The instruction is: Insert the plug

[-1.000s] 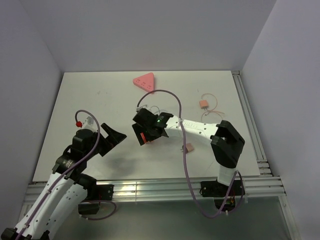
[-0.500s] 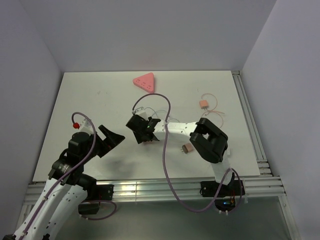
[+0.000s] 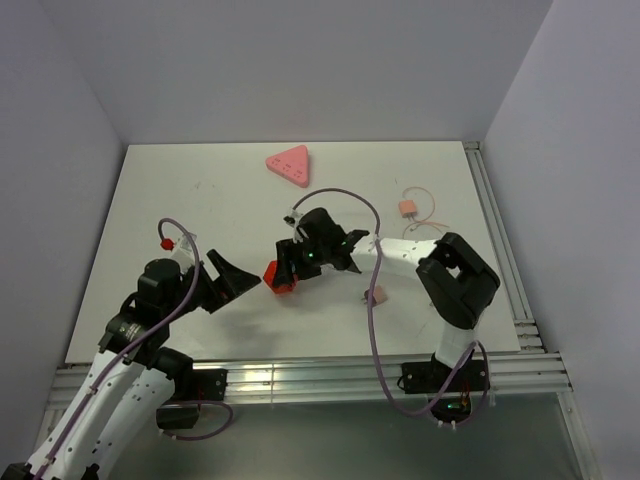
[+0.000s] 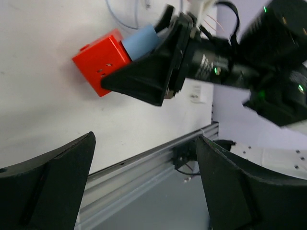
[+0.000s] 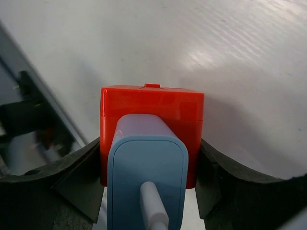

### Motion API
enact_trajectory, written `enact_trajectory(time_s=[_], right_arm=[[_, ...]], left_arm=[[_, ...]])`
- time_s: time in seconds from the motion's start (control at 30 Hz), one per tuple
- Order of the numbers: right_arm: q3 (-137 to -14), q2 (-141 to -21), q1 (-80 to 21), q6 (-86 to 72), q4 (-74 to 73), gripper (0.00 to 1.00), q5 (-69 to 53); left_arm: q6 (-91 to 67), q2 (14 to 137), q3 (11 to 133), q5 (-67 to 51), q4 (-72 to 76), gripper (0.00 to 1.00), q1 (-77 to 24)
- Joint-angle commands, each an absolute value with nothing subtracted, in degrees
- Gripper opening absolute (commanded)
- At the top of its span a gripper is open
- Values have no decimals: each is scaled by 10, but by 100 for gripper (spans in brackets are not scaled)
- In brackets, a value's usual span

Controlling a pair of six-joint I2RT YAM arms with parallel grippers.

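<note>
While right tool [image 3: 287, 269] flanks red block [image 5: 151, 103] bearing blue plug [image 5: 144, 165], clamp not discernible, left tool [image 4: 144, 143] spread empty, a loose pinch risks dropping it.

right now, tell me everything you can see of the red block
The red block is a small, plastic-looking cube with a seam near its top, a small tab on one edge and tiny slots in one face. A light blue plug trailing a white cable sits against its rear face. The right tool clasps it on both sides, no gap showing. It lies near the middle of the white table; resting or raised, I cannot tell.
</note>
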State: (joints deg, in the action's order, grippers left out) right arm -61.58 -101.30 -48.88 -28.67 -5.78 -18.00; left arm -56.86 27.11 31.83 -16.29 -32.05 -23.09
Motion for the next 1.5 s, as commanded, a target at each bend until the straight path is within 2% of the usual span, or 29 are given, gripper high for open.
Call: enact_trajectory(time_s=[0.0, 0.1, 0.23, 0.27, 0.4, 0.5, 0.57, 0.63, 0.67, 0.7, 0.73, 0.97, 1.1, 1.27, 1.47], right_arm=[[-613, -1024, -451, -319, 52, 0, -459], [-611, -1058, -446, -340, 68, 0, -528], [-600, -1081, -446, -354, 84, 4, -529], [-600, -1089, -445, -352, 80, 11, -526], [-599, -1093, -445, -338, 47, 28, -472], [-584, -1085, -445, -334, 39, 40, -448], [-593, -1085, -445, -314, 8, 43, -395], [-595, -1085, -446, -304, -25, 52, -362], [-592, -1078, -446, -305, -23, 58, -348], [-587, -1075, -446, -306, -20, 84, -338], [-581, -1064, -448, -306, -20, 100, -324], [-579, -1032, -450, -302, -33, 100, -251], [-591, -997, -460, -294, -88, 100, -210], [-599, -920, -497, -279, -207, 100, -118], [-541, -792, -512, -301, -217, 100, -77]], left_arm=[[-580, 273, 316, -230, -267, 91, -231], [-584, 274, 309, -217, -276, 91, -231], [-599, 275, 299, -177, -299, 90, -231], [-604, 275, 290, -168, -300, 89, -231], [-622, 273, 268, -175, -280, 88, -231], [-621, 272, 267, -166, -278, 88, -231], [-615, 272, 272, -160, -279, 88, -231], [-613, 272, 275, -154, -283, 88, -231], [-613, 271, 276, -153, -283, 88, -231], [-613, 272, 276, -153, -280, 88, -231], [-613, 272, 275, -154, -280, 88, -231], [-607, 279, 272, -155, -276, 88, -231], [-598, 280, 280, -143, -291, 88, -231], [-579, 270, 315, -87, -332, 92, -231], [-572, 260, 325, -75, -332, 95, -231]])
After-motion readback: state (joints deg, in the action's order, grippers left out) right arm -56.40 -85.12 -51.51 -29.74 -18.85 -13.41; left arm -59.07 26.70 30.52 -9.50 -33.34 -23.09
